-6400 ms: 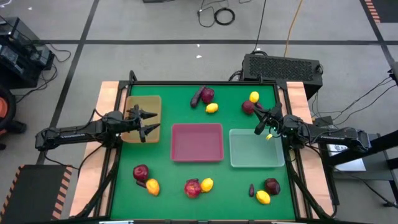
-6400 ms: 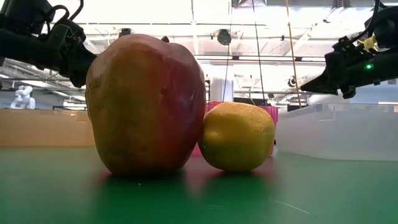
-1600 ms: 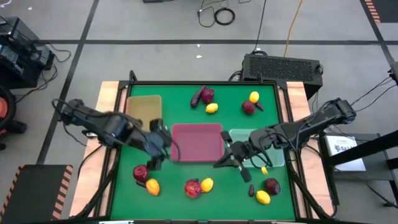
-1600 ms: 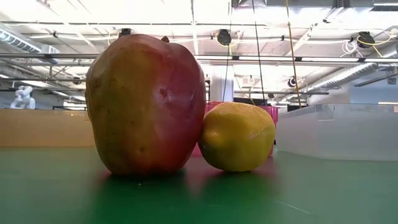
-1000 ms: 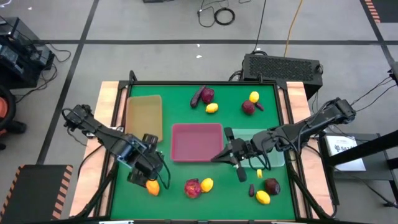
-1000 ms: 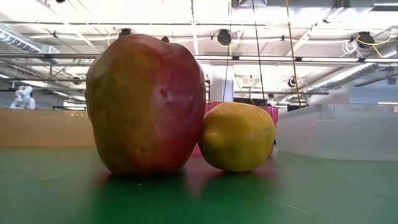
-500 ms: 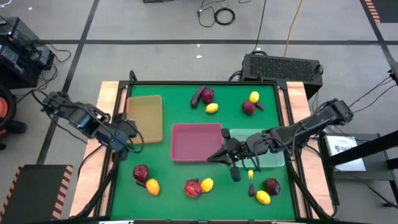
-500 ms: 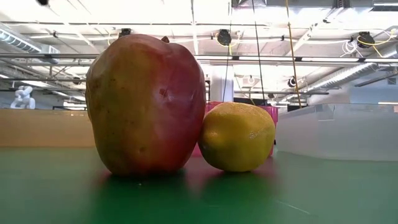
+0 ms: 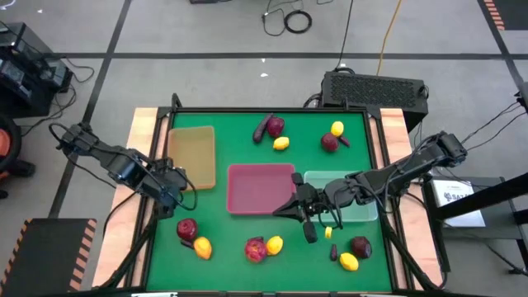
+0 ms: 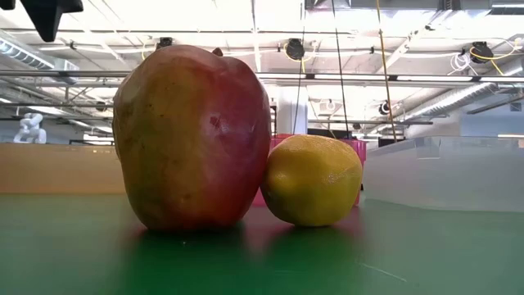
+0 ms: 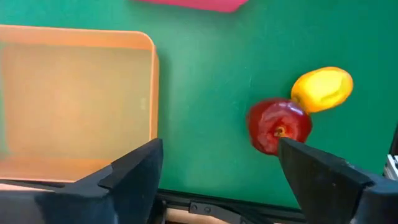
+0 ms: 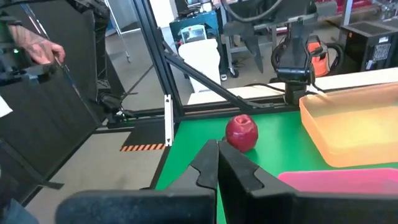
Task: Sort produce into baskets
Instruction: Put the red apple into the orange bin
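Observation:
Three trays lie in a row on the green mat: tan, pink-red and clear. All look empty. My left gripper is open and empty. It hangs over the mat beside the tan tray's near end. A dark-red apple touching a lemon lies just toward the near edge. My right gripper is shut and empty. It points level toward the table's left, at the pink tray's near right corner. Apples, lemons and eggplants are scattered along the far and near edges.
At the far edge lie an eggplant, apples and lemons. Near the front edge are an apple beside a lemon, and another apple, lemon and eggplant. A person's hand shows beyond the table.
My left gripper has pulled back from over the front-left apple and lemon toward the table's left edge. It now hangs beside the tan tray's near end, and the apple shows again. My right gripper has crept a little toward the table's left. No produce has moved.

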Motion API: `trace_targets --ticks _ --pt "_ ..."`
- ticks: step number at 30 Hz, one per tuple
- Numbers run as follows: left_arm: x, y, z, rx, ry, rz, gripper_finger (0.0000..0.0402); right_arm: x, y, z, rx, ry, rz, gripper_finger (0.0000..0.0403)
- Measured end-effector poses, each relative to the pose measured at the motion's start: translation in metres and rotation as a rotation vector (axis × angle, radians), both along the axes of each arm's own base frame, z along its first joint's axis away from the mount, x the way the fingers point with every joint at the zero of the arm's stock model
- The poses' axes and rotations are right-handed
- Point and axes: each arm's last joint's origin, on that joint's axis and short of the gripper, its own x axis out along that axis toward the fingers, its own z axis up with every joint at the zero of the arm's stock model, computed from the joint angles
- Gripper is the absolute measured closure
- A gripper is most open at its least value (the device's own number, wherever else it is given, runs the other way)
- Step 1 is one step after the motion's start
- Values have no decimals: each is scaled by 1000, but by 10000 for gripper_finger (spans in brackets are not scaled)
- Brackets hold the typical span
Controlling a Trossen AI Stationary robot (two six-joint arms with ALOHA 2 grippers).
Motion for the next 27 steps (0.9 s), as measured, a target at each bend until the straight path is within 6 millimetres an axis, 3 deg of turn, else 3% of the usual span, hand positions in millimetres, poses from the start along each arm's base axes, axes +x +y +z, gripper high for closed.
trace_targets --ticks 6,11,19,27 --pt "13 -10 -5 -21 0 -43 46 0 0 0 5 1 -1 403" --pt "25 -27 -14 14 6 -228 45 0 0 0 4 2 -1 403" --pt "44 -51 -40 -9 107 -346 45 -3 6 -2 -3 17 19 403" --pt "39 -64 -73 -11 150 -332 45 -6 12 -4 -13 39 41 403"
